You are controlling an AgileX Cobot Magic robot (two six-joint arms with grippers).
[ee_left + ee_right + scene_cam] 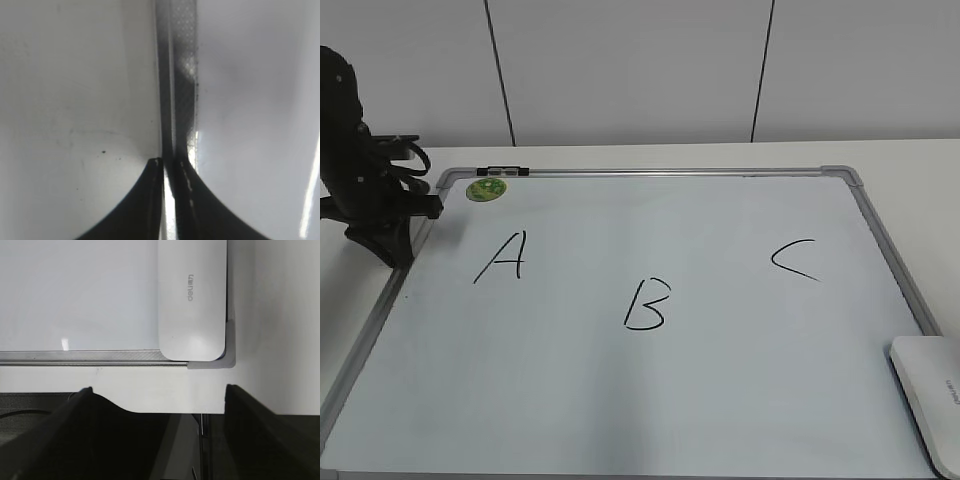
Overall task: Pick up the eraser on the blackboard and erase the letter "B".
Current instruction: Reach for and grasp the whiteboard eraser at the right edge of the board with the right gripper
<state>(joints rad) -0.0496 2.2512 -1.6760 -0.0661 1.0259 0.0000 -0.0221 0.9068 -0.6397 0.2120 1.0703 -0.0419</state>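
eraser: we see the eraser [930, 398] lying flat at the near right corner of the blackboard [650, 400], partly cut off by the frame edge in the exterior view. In the right wrist view the eraser [192, 297] sits tight into the corner, its rounded end just beside the grey corner cap [227, 357], grey lettering face up.
blackboard: lies flat on a white table [920, 165]; grey metal frame, rounded caps. A black clip [503, 172] sits on the far rail.
letter "B": we read the letter "B" [647, 305] near the board's middle, strokes intact, well apart from the eraser.
other marks: "A" [502, 257] to the left, "C" [794, 260] to the right. Green round magnet [486, 188] at the far left corner, just beside the clip.
left gripper: the left gripper [169, 167] is down at the board's left frame rail [177, 75]; we see its fingers [145, 200] drawn together, only a sliver between them, nothing held. In the exterior view the left arm [365, 190] sits at the board's far left edge.
right gripper: the right gripper [157, 390] has fingers [75, 410] spread wide apart, empty, above the table edge just off the board's corner, near the eraser but not touching it. Not visible in the exterior view.
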